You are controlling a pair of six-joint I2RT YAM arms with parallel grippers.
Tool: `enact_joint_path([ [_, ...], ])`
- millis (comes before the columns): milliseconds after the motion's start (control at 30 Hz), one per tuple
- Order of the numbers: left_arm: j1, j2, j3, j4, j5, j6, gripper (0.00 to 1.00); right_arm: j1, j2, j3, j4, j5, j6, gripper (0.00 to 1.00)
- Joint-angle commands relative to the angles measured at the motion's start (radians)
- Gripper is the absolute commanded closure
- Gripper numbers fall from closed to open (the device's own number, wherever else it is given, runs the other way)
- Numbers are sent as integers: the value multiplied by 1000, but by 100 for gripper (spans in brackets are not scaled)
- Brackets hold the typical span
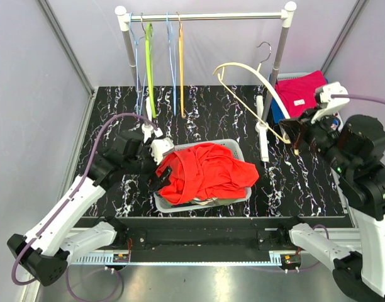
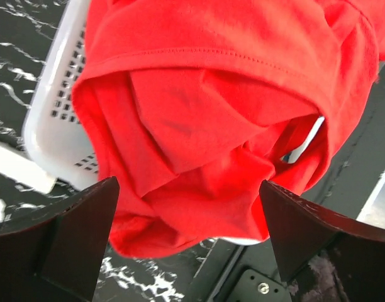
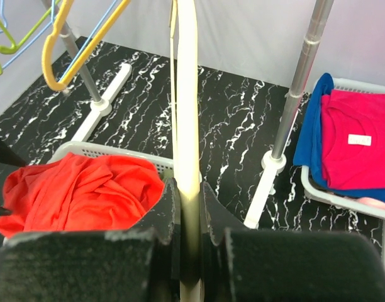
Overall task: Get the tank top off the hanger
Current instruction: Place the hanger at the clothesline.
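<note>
The red tank top (image 1: 205, 173) lies crumpled in the white basket (image 1: 232, 147) at the table's middle, hanging over its near left rim; it fills the left wrist view (image 2: 211, 107) and shows in the right wrist view (image 3: 79, 192). My left gripper (image 1: 162, 176) is open at the basket's left rim with its jaws wide on either side of the cloth, gripping nothing. My right gripper (image 1: 295, 139) is shut on the cream hanger (image 1: 255, 78), which is bare and held up at the right; the hanger's bar (image 3: 187, 126) runs between the fingers.
A clothes rail (image 1: 208, 16) stands at the back with green (image 1: 150, 69), blue (image 1: 137, 56) and orange (image 1: 180, 63) hangers. Its right post (image 1: 277, 69) and white foot (image 1: 263, 135) are beside my right gripper. A second basket with pink (image 1: 301, 93) and blue clothes sits back right.
</note>
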Motion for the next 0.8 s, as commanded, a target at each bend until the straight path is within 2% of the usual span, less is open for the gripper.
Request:
enact_joint_path([
  [0, -33, -43, 8, 25, -118, 69, 1, 4, 56, 86, 110, 20, -38, 100],
  [100, -61, -36, -62, 68, -221, 121, 1, 4, 96, 116, 124, 22, -47, 100],
  [233, -67, 13, -120, 111, -289, 139, 1, 4, 160, 149, 135, 69, -58, 100],
  [767, -67, 116, -277, 346, -317, 195, 1, 4, 291, 257, 221, 65, -44, 100],
])
